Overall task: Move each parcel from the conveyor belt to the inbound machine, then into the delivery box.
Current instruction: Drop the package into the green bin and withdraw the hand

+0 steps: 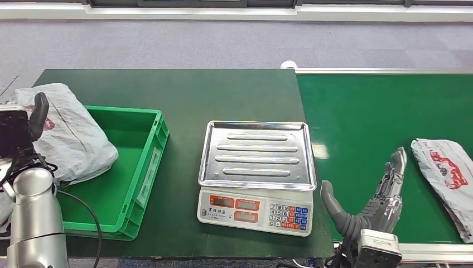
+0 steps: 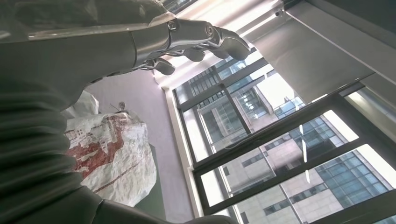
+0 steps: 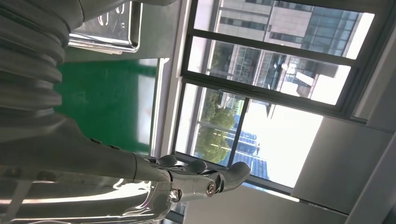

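Crinkled grey plastic parcel with red print (image 1: pixel 446 173) flat on the smooth green conveyor belt (image 1: pixel 362 117) — beside the right hand (image 1: pixel 373 204), fingers spread, empty. Left hand (image 1: pixel 33 120) holding nothing, by a second grey parcel (image 1: pixel 72 134) on the moulded green plastic box (image 1: pixel 139 167).

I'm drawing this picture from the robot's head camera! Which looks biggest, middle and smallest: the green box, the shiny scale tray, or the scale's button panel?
In the head view, largest to smallest:
1. Green box, though a parcel and the left arm cover part of it.
2. Shiny scale tray.
3. Button panel.
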`<state>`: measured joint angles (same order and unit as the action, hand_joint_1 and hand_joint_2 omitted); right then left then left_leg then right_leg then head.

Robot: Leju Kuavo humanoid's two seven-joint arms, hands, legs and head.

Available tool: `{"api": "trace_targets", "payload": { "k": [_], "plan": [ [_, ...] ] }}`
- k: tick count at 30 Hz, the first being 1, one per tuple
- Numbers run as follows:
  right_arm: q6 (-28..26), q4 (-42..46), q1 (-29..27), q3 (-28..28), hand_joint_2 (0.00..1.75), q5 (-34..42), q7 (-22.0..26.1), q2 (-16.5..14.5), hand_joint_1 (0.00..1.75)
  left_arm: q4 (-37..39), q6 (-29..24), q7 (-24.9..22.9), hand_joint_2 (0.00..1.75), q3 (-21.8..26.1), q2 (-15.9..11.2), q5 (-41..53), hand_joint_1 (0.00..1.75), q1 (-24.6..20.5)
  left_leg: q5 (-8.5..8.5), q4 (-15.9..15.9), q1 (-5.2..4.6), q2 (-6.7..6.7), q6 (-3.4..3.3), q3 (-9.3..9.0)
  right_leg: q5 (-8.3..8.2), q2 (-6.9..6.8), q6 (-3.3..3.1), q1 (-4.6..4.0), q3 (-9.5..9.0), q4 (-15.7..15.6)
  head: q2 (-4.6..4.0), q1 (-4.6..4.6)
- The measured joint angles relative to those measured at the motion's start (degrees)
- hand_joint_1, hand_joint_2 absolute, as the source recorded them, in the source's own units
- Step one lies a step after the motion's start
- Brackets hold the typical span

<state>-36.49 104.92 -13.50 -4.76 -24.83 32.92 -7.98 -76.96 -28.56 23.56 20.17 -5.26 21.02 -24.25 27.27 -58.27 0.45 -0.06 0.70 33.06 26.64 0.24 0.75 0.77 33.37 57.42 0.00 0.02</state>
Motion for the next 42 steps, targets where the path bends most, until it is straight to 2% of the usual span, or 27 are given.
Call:
{"api": "trace_targets", "payload": {
  "k": [6, 23, 27, 31, 35, 39, 42],
  "plan": [
    [0.13, -0.35, 0.25, 0.00, 1.75, 0.37, 0.13, 0.19, 0.00, -2.44, 2.40, 2.98, 1.75, -0.25, 0.49, -4.61, 0.00, 1.21, 0.00, 0.00, -0.01, 0.01, 0.00, 0.00, 0.00, 0.00, 0.00, 0.01, 0.00, -0.01, 0.00, 0.00],
    [0.16, -0.64, 0.44, 0.00, 1.75, 0.44, 0.13, 0.40, 0.00, -5.21, 3.25, 3.59, 1.75, -0.75, 1.52, -5.84, 0.00, 2.25, 0.00, 0.00, 0.00, 0.01, 0.00, 0.00, 0.00, 0.00, 0.00, 0.01, 0.00, 0.00, 0.00, 0.00],
    [0.31, -0.64, 0.41, 0.00, 1.75, 0.85, 0.39, 0.44, 0.00, -8.00, 8.60, 6.73, 1.75, -1.72, 2.16, -11.74, 0.00, 4.28, 0.01, 0.00, -0.02, 0.02, 0.00, 0.00, 0.00, 0.01, 0.00, 0.02, 0.00, -0.02, 0.00, 0.00],
    [1.39, -0.66, 0.38, 0.14, 1.75, 1.80, 0.77, 0.46, 0.00, -15.31, 14.63, 10.65, 1.75, -6.49, 4.88, -15.45, 0.00, 10.85, 0.08, -0.01, -0.08, 0.04, -0.05, 0.00, 0.02, 0.02, 0.01, 0.06, 0.01, -0.07, 0.00, 0.00],
    [3.61, -0.79, 0.33, 0.43, 1.75, 3.20, 0.85, 0.46, 0.00, -21.42, 16.45, 13.84, 1.75, -15.01, 8.40, -16.44, 0.00, 18.99, 0.19, -0.01, -0.12, 0.06, -0.14, 0.00, 0.06, 0.03, 0.08, 0.10, -0.01, -0.15, 0.00, 0.00],
    [8.65, -1.12, 0.30, 1.11, 1.75, 9.03, 1.08, 0.61, 0.00, -21.64, 22.89, 14.72, 1.75, -24.27, 10.85, -23.36, 0.00, 25.28, 0.22, -0.01, -0.14, 0.06, -0.17, 0.00, 0.11, 0.01, 0.16, 0.12, -0.03, -0.19, 0.00, -0.01],
    [11.64, -1.50, 0.23, 1.65, 1.75, 11.50, 1.84, 0.86, 0.00, -19.98, 25.70, 16.16, 1.75, -29.61, 11.85, -25.83, 0.00, 28.08, 0.22, -0.01, -0.13, 0.05, -0.17, 0.00, 0.11, 0.01, 0.16, 0.11, -0.04, -0.18, 0.00, 0.00]
  ]
}}
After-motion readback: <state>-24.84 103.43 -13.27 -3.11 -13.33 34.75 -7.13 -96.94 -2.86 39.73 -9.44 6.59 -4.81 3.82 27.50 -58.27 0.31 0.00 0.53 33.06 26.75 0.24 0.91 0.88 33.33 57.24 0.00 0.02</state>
